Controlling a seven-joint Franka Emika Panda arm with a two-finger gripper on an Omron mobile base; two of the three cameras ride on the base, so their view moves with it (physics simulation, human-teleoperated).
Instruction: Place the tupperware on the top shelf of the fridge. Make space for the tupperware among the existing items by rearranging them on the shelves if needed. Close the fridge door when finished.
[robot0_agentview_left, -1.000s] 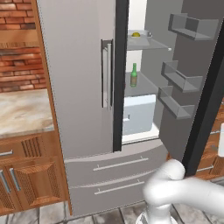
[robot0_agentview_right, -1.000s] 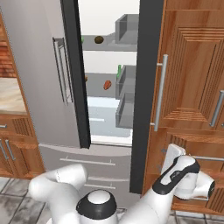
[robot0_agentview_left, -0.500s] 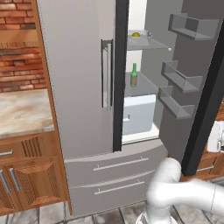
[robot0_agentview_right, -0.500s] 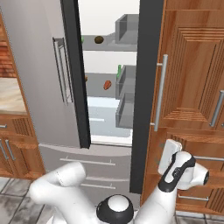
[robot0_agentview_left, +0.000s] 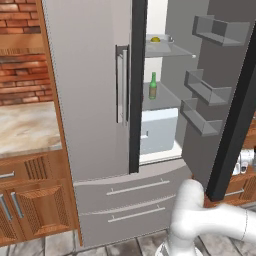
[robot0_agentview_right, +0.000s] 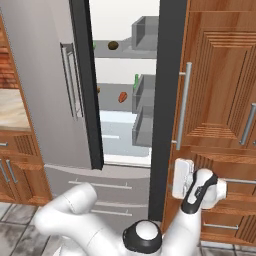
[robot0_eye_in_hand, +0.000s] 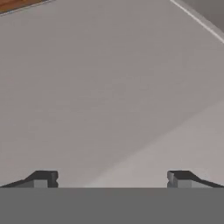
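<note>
A white robot arm (robot0_agentview_right: 75, 212) of smooth, rounded, glossy segments, thick as pipes and swelling at each bend. Dark joints break the white: a black cap with a pale grey disc (robot0_agentview_right: 142, 233) at its centre sits on one elbow, and a black band (robot0_agentview_right: 196, 192) crosses the wrist section. In the left base view a thin grey ring (robot0_agentview_left: 245, 225) marks a seam in the shell. The tool (robot0_eye_in_hand: 111, 179) ends in two small dark grey finger tips (robot0_eye_in_hand: 43, 178), blocky and flat-topped.
</note>
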